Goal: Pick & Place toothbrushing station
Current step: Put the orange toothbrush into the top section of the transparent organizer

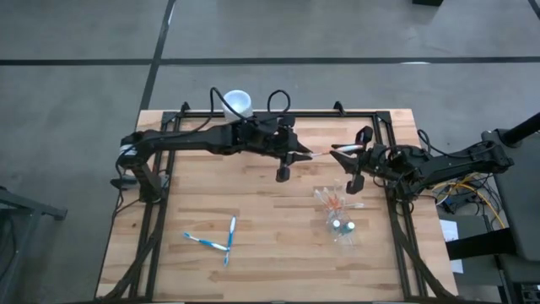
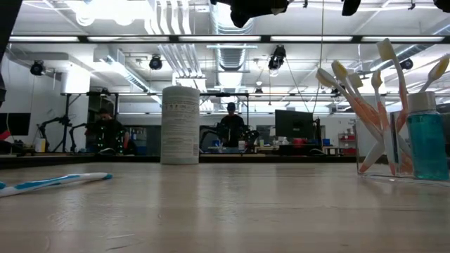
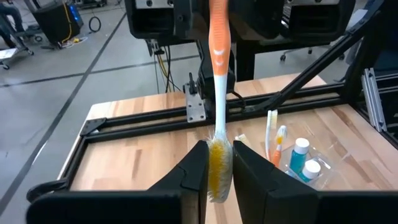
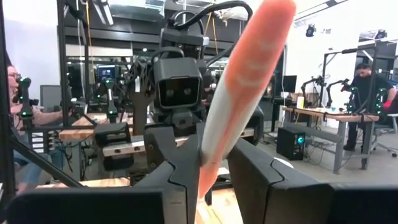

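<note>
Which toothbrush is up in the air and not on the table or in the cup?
The orange-and-white toothbrush, held between the left gripper and right gripper. The blue-and-white toothbrushes lie flat on the table; the others stand in the clear cup.

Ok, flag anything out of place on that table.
Two blue-and-white toothbrushes lie loose on the wood, far from the clear cup. One orange toothbrush hangs midair, pinched by both the left end effector and right end effector.

Orange-and-white toothbrush: both ends cut off, right wrist view. Blue-and-white toothbrush: cut at low view's edge. Clear plastic cup: partly out of frame.
</note>
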`<state>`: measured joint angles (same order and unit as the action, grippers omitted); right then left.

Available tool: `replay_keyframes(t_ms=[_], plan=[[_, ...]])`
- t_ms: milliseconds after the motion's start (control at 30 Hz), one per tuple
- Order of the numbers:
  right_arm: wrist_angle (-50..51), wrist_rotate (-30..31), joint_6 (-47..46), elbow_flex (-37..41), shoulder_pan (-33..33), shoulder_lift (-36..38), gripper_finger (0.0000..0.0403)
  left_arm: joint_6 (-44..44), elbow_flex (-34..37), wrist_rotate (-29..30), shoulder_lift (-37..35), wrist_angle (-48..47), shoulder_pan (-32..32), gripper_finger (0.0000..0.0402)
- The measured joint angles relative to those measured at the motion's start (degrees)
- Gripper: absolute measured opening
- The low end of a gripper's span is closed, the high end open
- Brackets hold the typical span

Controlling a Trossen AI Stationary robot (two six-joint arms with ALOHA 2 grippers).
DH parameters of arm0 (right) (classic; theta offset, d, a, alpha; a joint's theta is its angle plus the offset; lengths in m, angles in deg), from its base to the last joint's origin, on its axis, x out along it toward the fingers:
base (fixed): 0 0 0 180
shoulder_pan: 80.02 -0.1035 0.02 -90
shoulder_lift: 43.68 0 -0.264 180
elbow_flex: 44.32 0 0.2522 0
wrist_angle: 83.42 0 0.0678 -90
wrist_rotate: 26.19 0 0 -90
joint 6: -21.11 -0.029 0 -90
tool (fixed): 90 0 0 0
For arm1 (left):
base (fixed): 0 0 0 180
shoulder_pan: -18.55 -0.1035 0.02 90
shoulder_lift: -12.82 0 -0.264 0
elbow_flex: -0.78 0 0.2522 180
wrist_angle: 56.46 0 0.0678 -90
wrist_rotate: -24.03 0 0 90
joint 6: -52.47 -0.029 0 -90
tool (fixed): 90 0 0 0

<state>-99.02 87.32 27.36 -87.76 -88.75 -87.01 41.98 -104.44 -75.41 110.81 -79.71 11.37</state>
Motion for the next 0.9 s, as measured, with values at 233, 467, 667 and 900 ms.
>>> replay_keyframes(t_ms=[233,467,667,900], plan=[[0.0,0.0,0.0,0.0,0.0,0.0,0.0077,0.0,0.0,-0.1,0.5,-0.1,0.0,0.0055],[0.2,0.0,0.0,0.0,0.0,0.0,0.0070,-0.1,0.0,0.3,-1.2,-4.0,0.0,0.0055],[0.1,0.0,-0.1,0.0,0.0,0.0,0.0078,-0.1,0.0,1.4,-1.8,-6.9,0.0,0.0055],[0.2,0.0,-0.3,0.0,0.0,0.0,0.0066,-0.1,0.0,1.8,-1.9,-10.0,0.0,0.0055]])
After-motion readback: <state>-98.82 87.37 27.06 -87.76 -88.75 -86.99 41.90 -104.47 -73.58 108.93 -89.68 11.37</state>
